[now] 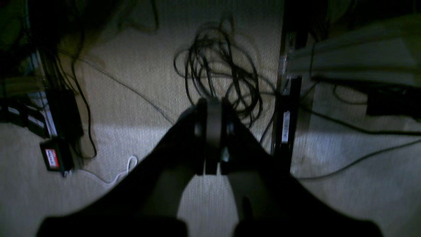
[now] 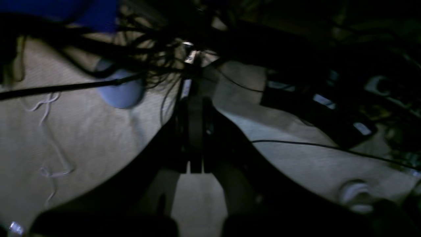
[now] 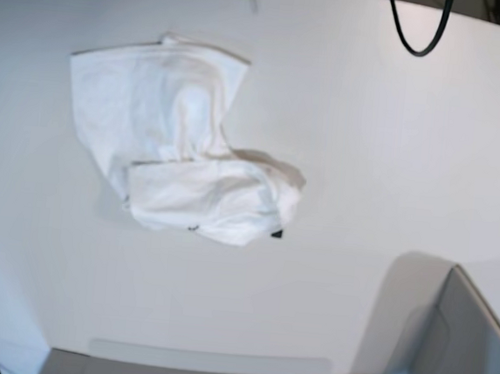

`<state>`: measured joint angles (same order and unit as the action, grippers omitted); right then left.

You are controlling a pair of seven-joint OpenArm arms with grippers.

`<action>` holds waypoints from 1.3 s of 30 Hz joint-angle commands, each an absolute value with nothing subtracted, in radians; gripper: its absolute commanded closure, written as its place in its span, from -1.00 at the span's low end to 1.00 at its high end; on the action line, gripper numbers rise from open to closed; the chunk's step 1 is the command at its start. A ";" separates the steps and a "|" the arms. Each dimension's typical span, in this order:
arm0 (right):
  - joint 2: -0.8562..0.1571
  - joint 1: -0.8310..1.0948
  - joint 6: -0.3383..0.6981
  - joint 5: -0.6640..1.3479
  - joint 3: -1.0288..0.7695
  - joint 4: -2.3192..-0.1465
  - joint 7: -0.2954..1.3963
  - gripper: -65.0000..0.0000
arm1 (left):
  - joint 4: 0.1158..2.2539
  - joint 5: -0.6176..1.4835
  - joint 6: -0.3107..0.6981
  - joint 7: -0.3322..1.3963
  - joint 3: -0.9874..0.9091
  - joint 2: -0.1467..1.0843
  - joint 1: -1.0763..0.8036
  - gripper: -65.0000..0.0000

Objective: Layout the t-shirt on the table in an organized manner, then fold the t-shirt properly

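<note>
Both our pincers, left gripper [image 1: 213, 136] and right gripper [image 2: 194, 131], sit closed and empty; we should first spread the crumpled t-shirt [image 3: 179, 150], upper left on the table [image 3: 394, 147].

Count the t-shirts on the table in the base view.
1. The t-shirt lies crumpled on the table, toward its far left. Nothing suggests another, though its folds could hide something.

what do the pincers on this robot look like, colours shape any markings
Both look alike in the wrist views. The left pincer has two black fingers that broaden toward the camera and taper to the tips, with a grey strip down the seam between them. The right pincer has the same dark, tapering build and a grey centre strip. The dim frames show no markings or arm cables.
</note>
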<state>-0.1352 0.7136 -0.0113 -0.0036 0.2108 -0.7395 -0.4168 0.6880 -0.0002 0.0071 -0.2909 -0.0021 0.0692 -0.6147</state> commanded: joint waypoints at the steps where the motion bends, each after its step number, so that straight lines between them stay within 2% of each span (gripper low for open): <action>1: -0.143 0.739 -0.008 -0.007 0.213 -0.745 -0.430 1.00 | 0.723 -0.001 0.004 -0.306 -0.004 0.070 -0.650 1.00; 8: -0.147 0.739 -0.008 -0.002 0.214 -0.756 -0.432 1.00 | 0.814 0.001 0.004 -0.306 -0.005 0.070 -0.700 1.00; 22: -0.151 0.823 -0.010 -0.001 0.209 -0.941 -0.432 1.00 | 1.026 0.001 0.004 -0.306 -0.004 0.074 -0.812 1.00; 31: -0.162 0.935 -0.010 -0.001 0.209 -1.150 -0.432 1.00 | 1.208 0.001 0.004 -0.306 -0.005 0.076 -0.908 1.00; 39: -0.165 0.978 -0.013 0.050 0.208 -1.179 -0.432 1.00 | 1.302 0.001 0.004 -0.306 -0.004 0.077 -0.969 1.00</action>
